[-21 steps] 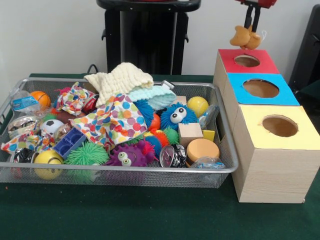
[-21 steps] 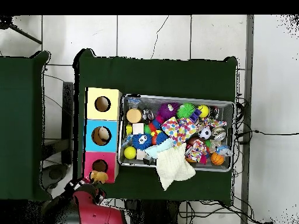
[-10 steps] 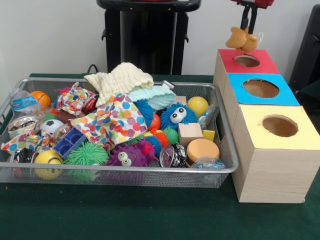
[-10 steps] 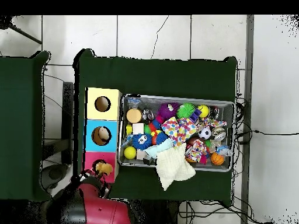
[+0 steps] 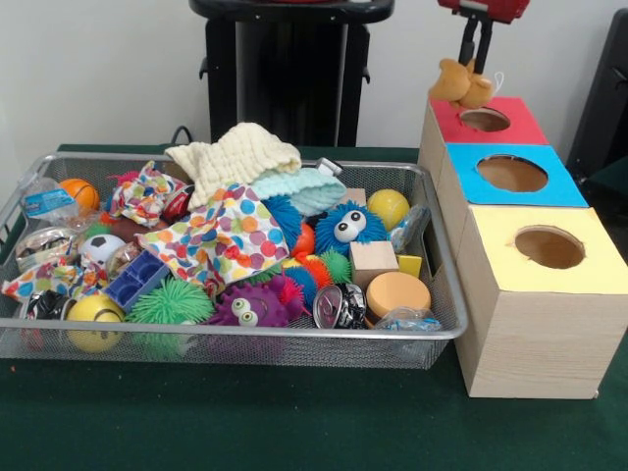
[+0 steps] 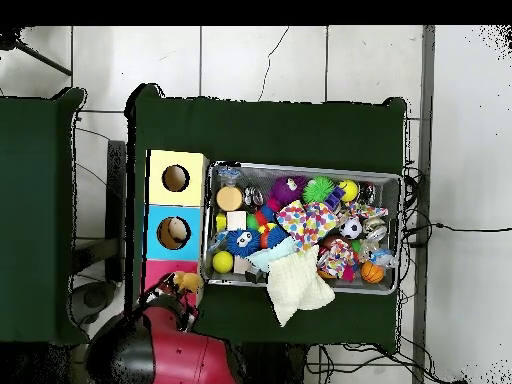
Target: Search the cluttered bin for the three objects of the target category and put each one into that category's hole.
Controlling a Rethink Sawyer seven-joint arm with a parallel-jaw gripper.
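My gripper hangs at the top right of the front view, shut on a small tan plush toy. The toy dangles just above the left back edge of the red-topped box, left of its round hole. In the overhead view the plush toy sits at the tip of the red arm, which covers most of the red box. The wire mesh bin is packed with toys and cloths.
A blue-topped box and a yellow-topped box stand in a row in front of the red one, each with a round hole. A cream knitted cloth hangs over the bin's far rim. Green cloth covers the table.
The gripper with the plush toy has drifted left in the front view, off the red hole toward the box's edge. In the overhead view the arm now covers the red box.
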